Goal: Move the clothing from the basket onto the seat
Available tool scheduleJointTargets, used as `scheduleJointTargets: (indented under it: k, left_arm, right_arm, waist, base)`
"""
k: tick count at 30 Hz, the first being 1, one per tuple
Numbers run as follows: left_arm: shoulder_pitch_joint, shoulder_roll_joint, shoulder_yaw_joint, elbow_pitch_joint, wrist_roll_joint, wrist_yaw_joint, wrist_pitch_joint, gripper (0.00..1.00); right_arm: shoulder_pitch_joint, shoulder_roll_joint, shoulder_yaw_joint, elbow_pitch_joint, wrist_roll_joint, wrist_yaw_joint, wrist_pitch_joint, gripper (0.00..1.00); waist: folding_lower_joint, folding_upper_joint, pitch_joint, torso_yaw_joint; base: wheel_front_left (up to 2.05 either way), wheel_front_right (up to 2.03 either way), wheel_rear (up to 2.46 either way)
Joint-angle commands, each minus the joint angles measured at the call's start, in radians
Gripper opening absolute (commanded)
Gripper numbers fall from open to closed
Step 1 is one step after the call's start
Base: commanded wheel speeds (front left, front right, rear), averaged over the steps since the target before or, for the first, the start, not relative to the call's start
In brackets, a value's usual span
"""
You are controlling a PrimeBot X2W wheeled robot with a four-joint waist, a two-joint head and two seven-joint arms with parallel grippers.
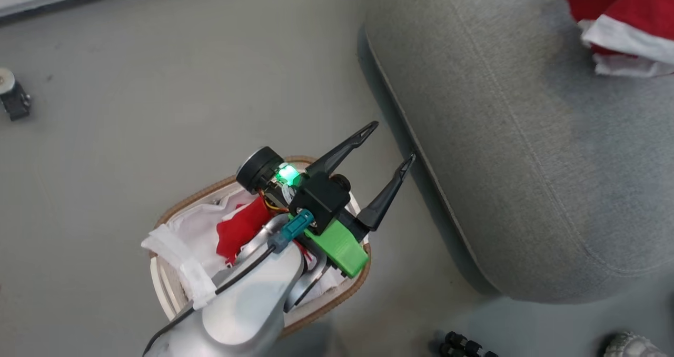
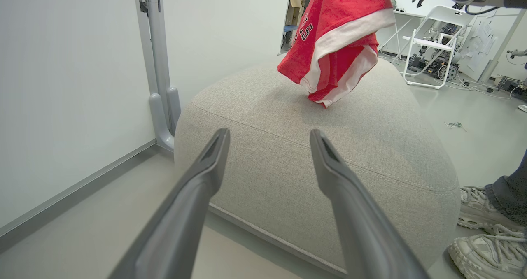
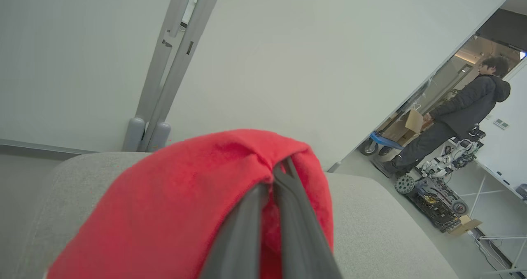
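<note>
Left hand (image 1: 392, 142) up first in the head view: fingers spread wide, nothing between them, hovering over the far end of the basket (image 1: 189, 199) and pointing at the seat (image 1: 526, 136). Down in the basket a red jersey (image 1: 242, 230) lies bunched in the white liner (image 1: 179, 257), and the forearm covers much of it, so I cannot say how many pieces are left. Top right, another jersey (image 1: 605, 9) sits over the seat, cut off by the frame edge.

Over to the left wrist view: the left hand's open fingers frame the grey seat (image 2: 263, 94), and the carried jersey (image 2: 333, 32) hangs from above, its lowest corner at or just over the cushion; touching or not, too close to call. Its top runs out of frame, so the grip is hidden here. A person's shoes (image 2: 481, 213) stand just beside the seat's end.

Right wrist view: the right hand (image 3: 280, 168) is clenched on red cloth (image 3: 185, 196), which drapes over the fingers and hides the seat (image 3: 383, 229) below. A person (image 3: 453, 114) stands well off in the doorway.

So, my read: one jersey is in mid-delivery. The next move calls for the right hand to lower, let go and leave the cloth fully on the cushion, then for the left hand to dip into the basket for the red piece without snagging the liner.
</note>
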Motion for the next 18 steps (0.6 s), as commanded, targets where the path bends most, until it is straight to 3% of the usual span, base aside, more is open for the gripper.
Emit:
scheduleJointTargets:
  k: [1,8,15,16,17,18]
  left_arm:
    - [-0.025,0.015,0.0,-0.006,0.004,-0.003,-0.001,1.0]
    - [-0.06,0.045,0.006,-0.02,0.012,-0.003,-0.001,1.0]
    - [-0.064,0.055,0.019,-0.014,0.014,-0.003,-0.001,1.0]
    - [-0.059,0.056,0.021,-0.012,0.012,-0.003,-0.001,1.0]
    - [-0.052,0.056,0.024,-0.009,0.011,-0.003,-0.001,1.0]
    - [-0.043,0.055,0.029,-0.006,0.007,-0.003,-0.001,1.0]
  right_arm:
    - [-0.044,0.001,-0.01,0.017,-0.01,-0.001,-0.005,0.0]
    - [-0.171,0.029,-0.098,0.113,-0.09,-0.001,-0.005,0.0]
    - [-0.147,0.081,-0.249,0.187,-0.176,-0.001,-0.005,0.0]
    - [-0.132,0.087,-0.286,0.197,-0.191,-0.001,-0.005,0.25]
    - [-0.115,0.095,-0.31,0.204,-0.204,-0.001,-0.005,0.4]
    - [-0.094,0.107,-0.337,0.207,-0.22,-0.001,-0.005,1.0]
  waist:
    - [-0.0001,0.002,0.137,0.086]
    - [-0.0001,0.002,0.215,0.117]
    - [-0.0001,0.002,0.24,0.147]
    - [-0.0001,0.002,0.236,0.15]
    - [-0.0001,0.002,0.23,0.153]
    - [-0.0001,0.002,0.22,0.155]
  base:
    - [0.0,0.0,0.0]
    - [0.0,0.0,0.0]
    - [0.0,0.0,0.0]
    - [0.0,0.0,0.0]
    - [0.0,0.0,0.0]
    - [0.0,0.0,0.0]
